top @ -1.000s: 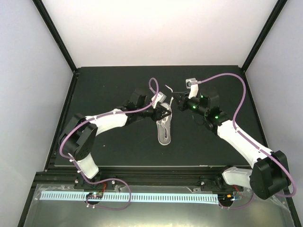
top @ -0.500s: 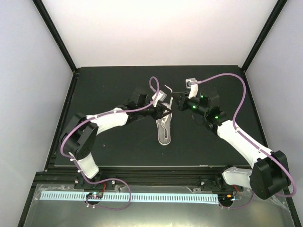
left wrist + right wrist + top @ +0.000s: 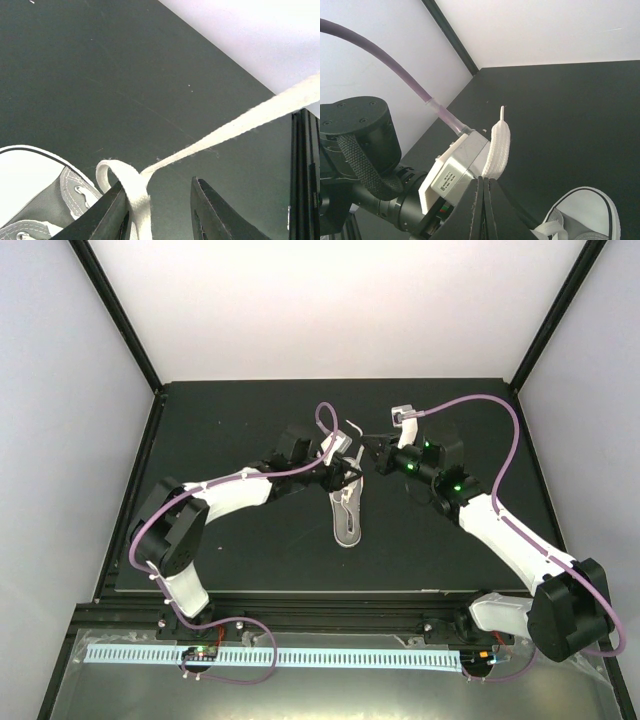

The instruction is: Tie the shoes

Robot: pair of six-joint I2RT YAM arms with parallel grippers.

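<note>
The grey shoe (image 3: 347,518) with its white sole lies on the black mat (image 3: 230,430), toe towards the far wall. Over its far end, my left gripper (image 3: 345,477) is open. A white lace loop (image 3: 134,186) rests against the inner face of its left finger (image 3: 112,212), and one strand (image 3: 240,126) runs off taut to the upper right. The shoe's grey canvas and eyelets (image 3: 71,187) show at that view's lower left. Just right of it, my right gripper (image 3: 372,453) is shut on the lace's end (image 3: 498,142), which sticks up past its fingertips (image 3: 475,186). The shoe's toe (image 3: 590,210) shows at lower right.
In the right wrist view the left arm's white camera housing (image 3: 454,169) and purple cable (image 3: 395,70) sit right beside my right fingers. Black frame posts (image 3: 115,310) and white walls bound the mat. The mat's far edge (image 3: 340,381) lies beyond both grippers.
The left gripper's jaws have spread apart and it has shifted slightly towards the far side. The right gripper stays shut on the lace end, hardly moved.
</note>
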